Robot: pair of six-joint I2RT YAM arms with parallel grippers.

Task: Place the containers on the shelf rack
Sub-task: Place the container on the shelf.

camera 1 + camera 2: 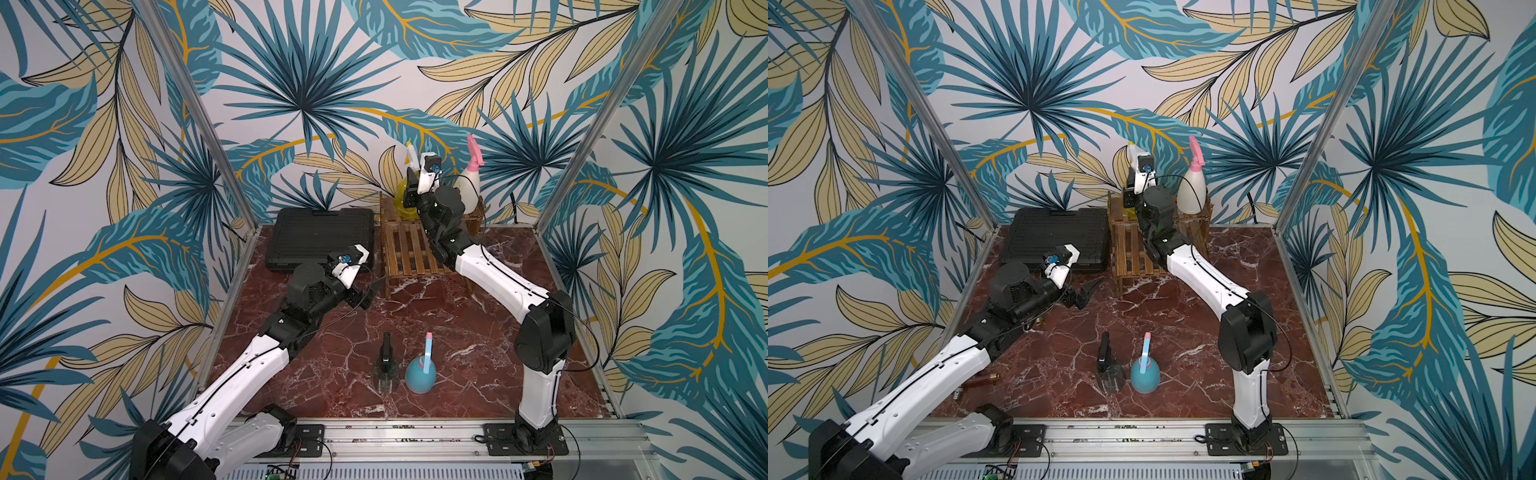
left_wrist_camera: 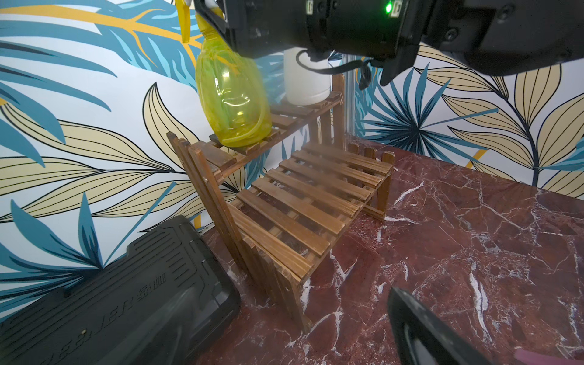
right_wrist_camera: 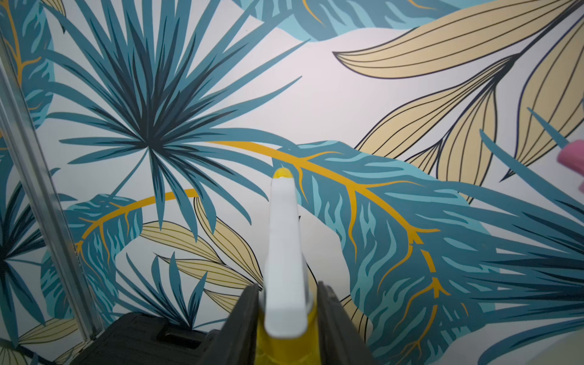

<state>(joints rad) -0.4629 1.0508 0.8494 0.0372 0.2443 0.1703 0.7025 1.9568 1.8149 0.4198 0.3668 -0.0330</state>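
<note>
Yellow bottle (image 2: 234,94) on the top step, right tool (image 3: 287,286) at its neck
At the bench's (image 1: 457,365) back edge the shelf rack (image 2: 300,202) carries the yellow bottle on its upper step, near the end by the black case (image 1: 320,237), with the cream-white bottle (image 1: 469,183) at the other end. The right tool's jaws flank the neck under the white trigger; I cannot tell whether they pinch it or have let go. A pull-back that snags the trigger would likely tip this light bottle off the step. The left tool (image 1: 1086,293) hangs spread and empty; the blue bottle (image 1: 420,374) and smoky bottle (image 1: 384,370) stand near the front edge
</note>
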